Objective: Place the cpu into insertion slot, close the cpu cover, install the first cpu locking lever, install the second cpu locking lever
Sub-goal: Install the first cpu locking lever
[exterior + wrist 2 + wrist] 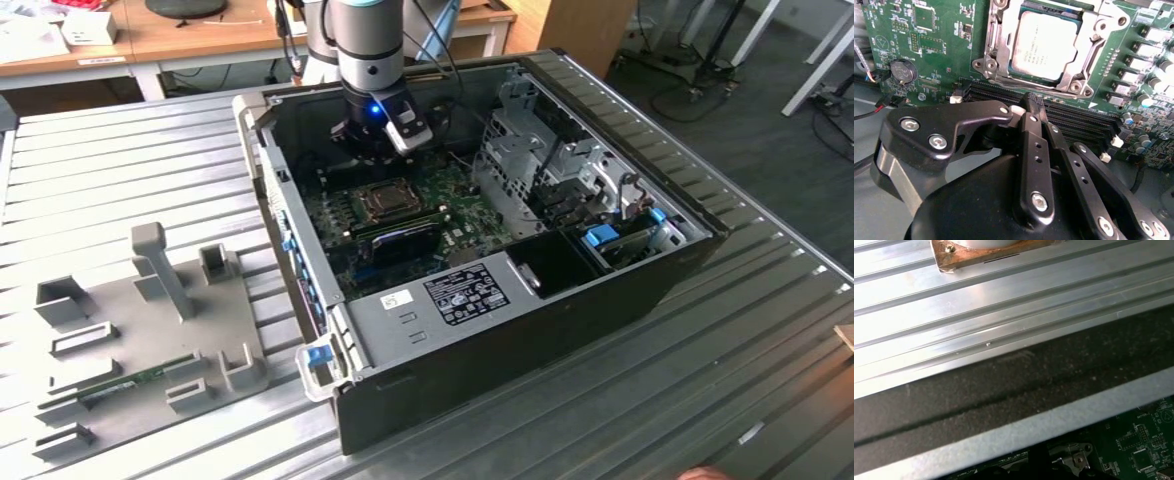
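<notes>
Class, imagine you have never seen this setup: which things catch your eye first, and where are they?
The open computer case lies on a ribbed metal table, with the arm's black hand lowered inside it. In the second wrist view the cpu sits in its socket under the silver cpu cover, beyond the hand.

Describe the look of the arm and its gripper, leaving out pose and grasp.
In the exterior view the arm is a silver-grey cylinder with dark cables beside it and a blue light glowing near its black wrist. In the second wrist view the gripper is black, with bar-shaped linkages joined by silver screws.
</notes>
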Tool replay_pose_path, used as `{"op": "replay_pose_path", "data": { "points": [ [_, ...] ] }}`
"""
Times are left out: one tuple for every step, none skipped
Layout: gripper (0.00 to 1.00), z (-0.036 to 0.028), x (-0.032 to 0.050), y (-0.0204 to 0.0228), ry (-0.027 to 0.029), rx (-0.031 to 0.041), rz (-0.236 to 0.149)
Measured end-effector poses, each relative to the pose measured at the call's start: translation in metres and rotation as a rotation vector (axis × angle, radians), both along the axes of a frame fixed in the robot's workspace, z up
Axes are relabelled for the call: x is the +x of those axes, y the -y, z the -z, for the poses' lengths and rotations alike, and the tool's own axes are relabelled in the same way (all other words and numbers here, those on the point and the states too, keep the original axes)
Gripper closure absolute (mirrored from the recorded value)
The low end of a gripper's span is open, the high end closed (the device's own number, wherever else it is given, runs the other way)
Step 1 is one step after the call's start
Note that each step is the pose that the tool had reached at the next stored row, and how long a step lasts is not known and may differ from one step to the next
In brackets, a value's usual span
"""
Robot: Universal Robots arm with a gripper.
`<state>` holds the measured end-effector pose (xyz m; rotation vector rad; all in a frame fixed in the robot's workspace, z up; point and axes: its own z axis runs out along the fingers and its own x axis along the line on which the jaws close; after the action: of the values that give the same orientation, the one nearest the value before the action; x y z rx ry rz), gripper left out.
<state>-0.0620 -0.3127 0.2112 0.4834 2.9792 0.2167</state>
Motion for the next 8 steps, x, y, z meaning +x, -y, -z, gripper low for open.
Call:
{"op": "replay_pose_path", "data": {
  "points": [
    [0.9,0.0,0.0,0.0,-0.0005,0.0,0.0],
    [0.9,0.0,0.0,0.0,-0.001,0.0,0.0],
    [0.9,0.0,0.0,0.0,-0.0014,0.0,0.0],
    [0.9,0.0,0.0,0.0,-0.0019,0.0,0.0],
    [0.9,0.0,0.0,0.0,-0.0024,0.0,0.0],
    [0.9,0.0,0.0,0.0,-0.0029,0.0,0.0],
    [0.9,0.0,0.0,0.0,-0.0033,0.0,0.0],
    [0.9,0.0,0.0,0.0,-0.0038,0.0,0.0]
  ]
}}
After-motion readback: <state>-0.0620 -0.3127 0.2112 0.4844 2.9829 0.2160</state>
